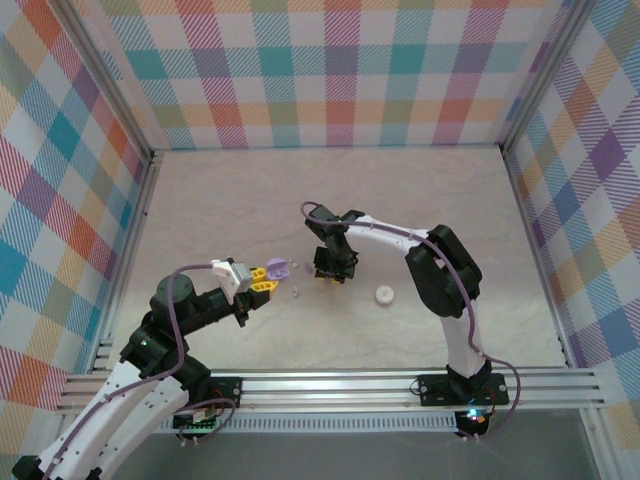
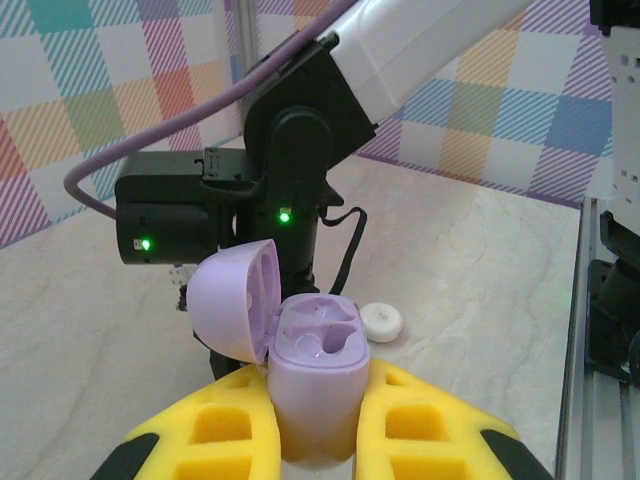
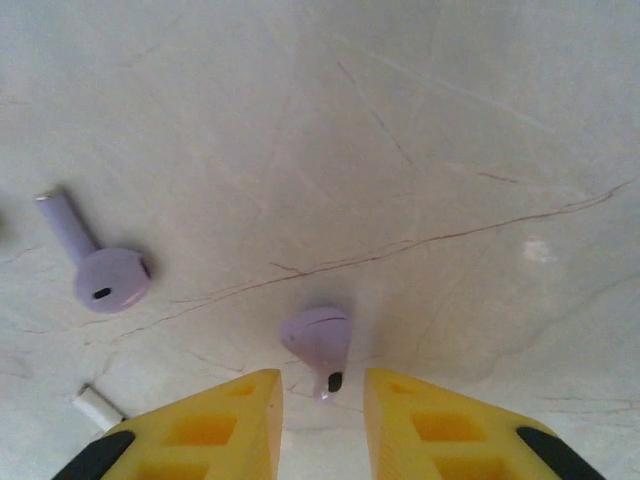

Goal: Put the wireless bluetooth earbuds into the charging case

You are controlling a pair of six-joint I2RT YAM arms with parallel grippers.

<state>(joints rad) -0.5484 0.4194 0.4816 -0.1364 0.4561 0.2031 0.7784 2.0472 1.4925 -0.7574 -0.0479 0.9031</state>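
Observation:
My left gripper (image 2: 318,420) is shut on a pale purple charging case (image 2: 315,370), holding it upright above the table. The case's lid (image 2: 232,300) is swung open to the left and both sockets look empty. From above, the case (image 1: 279,268) sits at the tip of the left gripper (image 1: 262,280). My right gripper (image 3: 323,390) points down at the table, open. A pale purple earbud (image 3: 318,340) lies on the table just between and ahead of its yellow fingertips, with a gap on each side. A second purple earbud (image 3: 105,272) lies to the left. The end of a white piece (image 3: 97,405) shows beside the left finger.
A small white round disc (image 1: 383,294) lies on the table right of the right gripper (image 1: 332,268); the disc (image 2: 381,321) also sits well to the right of the case. The right arm's black wrist (image 2: 290,190) stands close behind the case. Plaid walls surround the table.

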